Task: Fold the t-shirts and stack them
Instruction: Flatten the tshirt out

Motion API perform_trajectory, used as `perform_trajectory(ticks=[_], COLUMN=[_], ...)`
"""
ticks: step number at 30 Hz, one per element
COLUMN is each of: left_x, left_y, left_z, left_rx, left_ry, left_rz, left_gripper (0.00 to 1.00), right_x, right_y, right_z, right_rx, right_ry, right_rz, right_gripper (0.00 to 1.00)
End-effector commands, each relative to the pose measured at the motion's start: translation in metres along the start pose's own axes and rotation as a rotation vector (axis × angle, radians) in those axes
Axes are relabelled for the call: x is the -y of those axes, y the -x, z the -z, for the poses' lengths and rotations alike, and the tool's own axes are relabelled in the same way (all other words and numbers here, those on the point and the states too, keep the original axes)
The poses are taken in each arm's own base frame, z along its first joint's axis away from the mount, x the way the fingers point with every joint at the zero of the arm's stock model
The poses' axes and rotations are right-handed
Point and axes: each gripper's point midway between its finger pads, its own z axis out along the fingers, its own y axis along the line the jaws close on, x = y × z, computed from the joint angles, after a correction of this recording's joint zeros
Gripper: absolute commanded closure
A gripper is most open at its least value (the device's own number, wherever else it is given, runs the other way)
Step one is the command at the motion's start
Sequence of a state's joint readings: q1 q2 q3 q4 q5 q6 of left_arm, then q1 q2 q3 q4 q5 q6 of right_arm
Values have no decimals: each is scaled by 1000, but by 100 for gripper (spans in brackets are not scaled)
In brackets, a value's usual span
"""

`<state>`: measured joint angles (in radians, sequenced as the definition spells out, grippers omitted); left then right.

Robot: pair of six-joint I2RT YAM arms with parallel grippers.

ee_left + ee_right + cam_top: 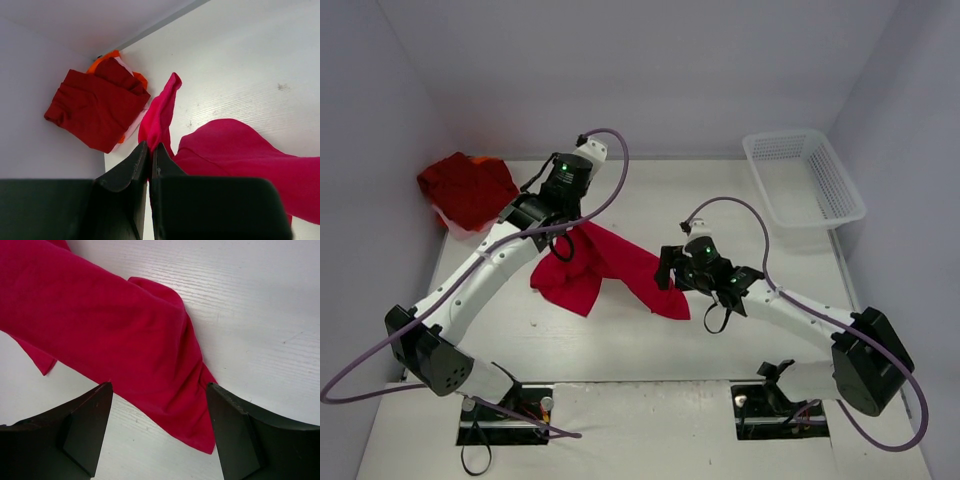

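- My left gripper (149,150) has its two fingers pressed tight together, and they pinch a bit of the bright red t-shirt (605,262) at its far end.
- That shirt lies in the middle of the table (720,185), a bit crumpled. It is lifted at my left gripper and runs down at a slant toward my right gripper (159,395).
- My right gripper has its fingers wide apart. The near, pointed end of the shirt sits between them, and I cannot tell if either finger touches the cloth.
- In my right wrist view, the shirt's edge ends in a point low between my fingers, with bare white table on both sides of it.
- A darker red t-shirt (468,188) is folded up in the far left corner, right by the left wall. It rests on something orange and pink (I can only see thin edges of it poking out).
- In my left wrist view, a narrow strip of the bright shirt sticks up beside the dark folded shirt, near it but not touching.
- A white mesh basket (805,178) sits in the far right corner, well apart from both shirts. Part of it hangs over the table's right edge.
- There is open table between the bright shirt and the basket, and also along the near edge between my two arm bases.
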<state>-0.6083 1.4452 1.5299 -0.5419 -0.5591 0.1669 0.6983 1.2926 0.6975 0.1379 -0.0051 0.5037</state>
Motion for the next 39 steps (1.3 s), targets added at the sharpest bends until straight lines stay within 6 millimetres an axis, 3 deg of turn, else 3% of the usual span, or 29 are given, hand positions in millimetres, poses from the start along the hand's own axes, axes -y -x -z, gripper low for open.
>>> perform_trajectory(ticks=[1,5,9,15,22,30,39], left_x=[-42,-56,-58,-63,-61,-66,-66], left_y=[30,31,34,30,23,15,14], left_z=[15,7,2,-5,-7,-7,-6], left_rx=[95,92,95,88,81,85,89], left_ry=[88,101,110,115,108,112,107], left_rz=[123,163,172,190,198,212,224], left_gripper=[100,100,100,100,100,100,100], right_x=[-19,-27,-42,-42,-43,-48,-43], right_y=[28,23,5,-15,-40,-49,-58], right_z=[2,6,11,10,-14,-33,-39], right_rx=[84,90,57,23,-40,-60,-81], right_ry=[20,-40,-66,-94,-149,-139,-150], right_rz=[38,104,180,171,240,278,301], right_gripper=[29,29,29,29,31,39,42])
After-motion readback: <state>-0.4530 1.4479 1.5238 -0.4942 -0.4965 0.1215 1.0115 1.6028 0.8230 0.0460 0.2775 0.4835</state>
